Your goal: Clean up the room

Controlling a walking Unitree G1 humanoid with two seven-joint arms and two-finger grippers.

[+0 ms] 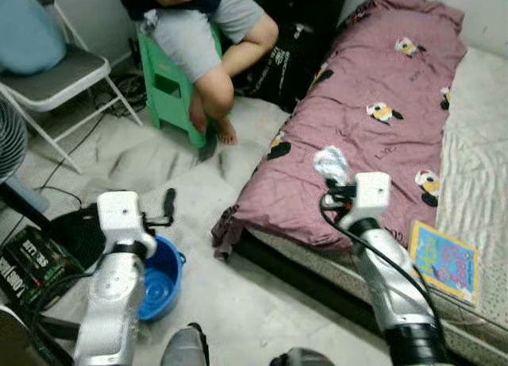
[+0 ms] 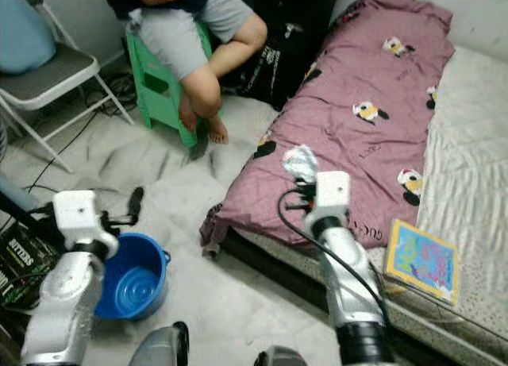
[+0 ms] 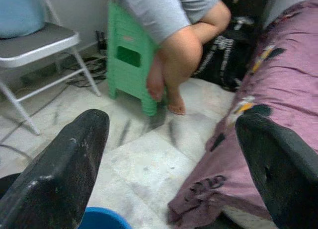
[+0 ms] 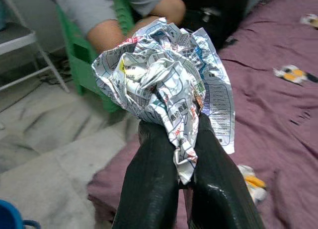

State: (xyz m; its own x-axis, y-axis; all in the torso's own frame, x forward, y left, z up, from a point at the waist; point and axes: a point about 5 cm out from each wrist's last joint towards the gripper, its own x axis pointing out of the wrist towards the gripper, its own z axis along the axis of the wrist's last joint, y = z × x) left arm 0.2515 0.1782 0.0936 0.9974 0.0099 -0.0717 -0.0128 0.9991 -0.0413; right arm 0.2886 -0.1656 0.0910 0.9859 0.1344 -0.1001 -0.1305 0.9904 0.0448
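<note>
— What's nearest?
— The left gripper (image 3: 169, 159), fingers spread wide and empty, above the blue basin (image 1: 161, 280) on the floor.
— And the right gripper (image 4: 185, 154)?
— Clenched on a crumpled newspaper wad (image 4: 166, 85), held up over the mauve blanket's (image 1: 373, 88) edge on the bed; a picture book (image 1: 444, 263) lies beside.
— Farther back?
— A person (image 1: 202, 32) sits on a green stool (image 1: 167, 88), beside a folding chair (image 1: 63, 76).

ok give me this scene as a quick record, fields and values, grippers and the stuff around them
right gripper: jaws shut on crumpled newspaper, held above the pink blanket
left gripper: jaws open, nothing held, over the floor
blue basin: on floor below left arm
book: on mattress
person: seated on green stool
</note>
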